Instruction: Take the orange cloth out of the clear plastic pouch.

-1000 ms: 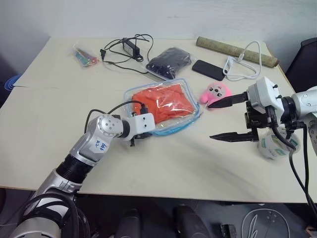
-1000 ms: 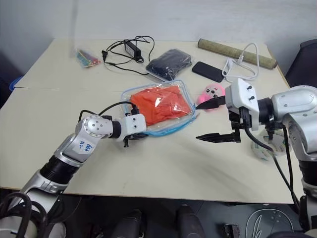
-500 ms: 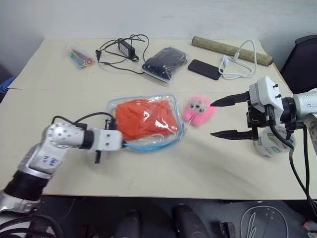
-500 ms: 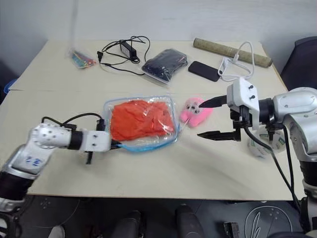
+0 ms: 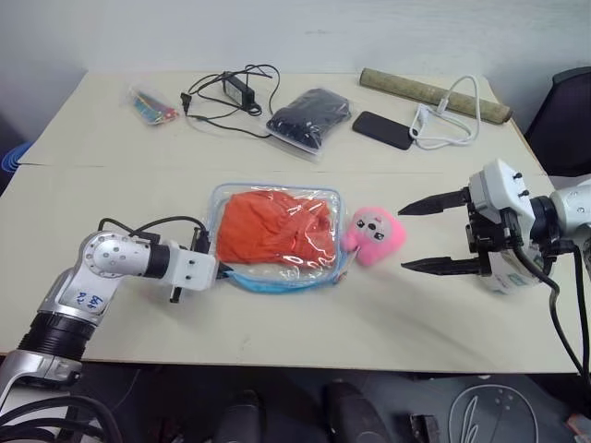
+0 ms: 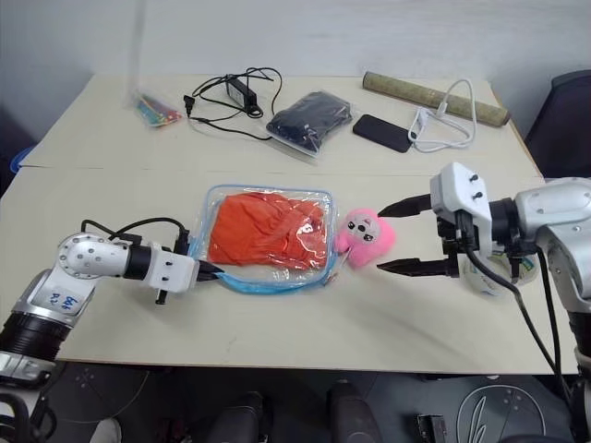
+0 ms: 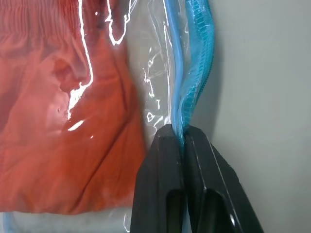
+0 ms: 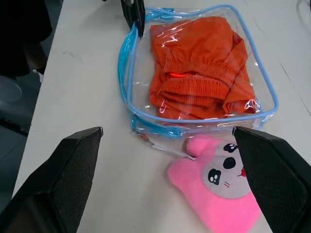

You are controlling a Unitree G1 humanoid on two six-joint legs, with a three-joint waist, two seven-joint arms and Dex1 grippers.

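The clear plastic pouch (image 5: pixel 277 238) is pinched at its blue edge by the left gripper (image 7: pixel 182 141), apparently anchoring it, while the right gripper (image 5: pixel 427 235) is held spread beside the pink plush toy (image 5: pixel 373 236), ready to grip it.

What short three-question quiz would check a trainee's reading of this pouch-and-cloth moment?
1. True or false: the left gripper is shut on the blue edge of the clear plastic pouch.
2. Where is the orange cloth? A) on bare table B) inside the pouch C) in the right gripper
3. What lies between the pouch and the right gripper?

Key: 1 true. 2 B. 3 the pink plush toy; the right gripper is open and holds nothing.
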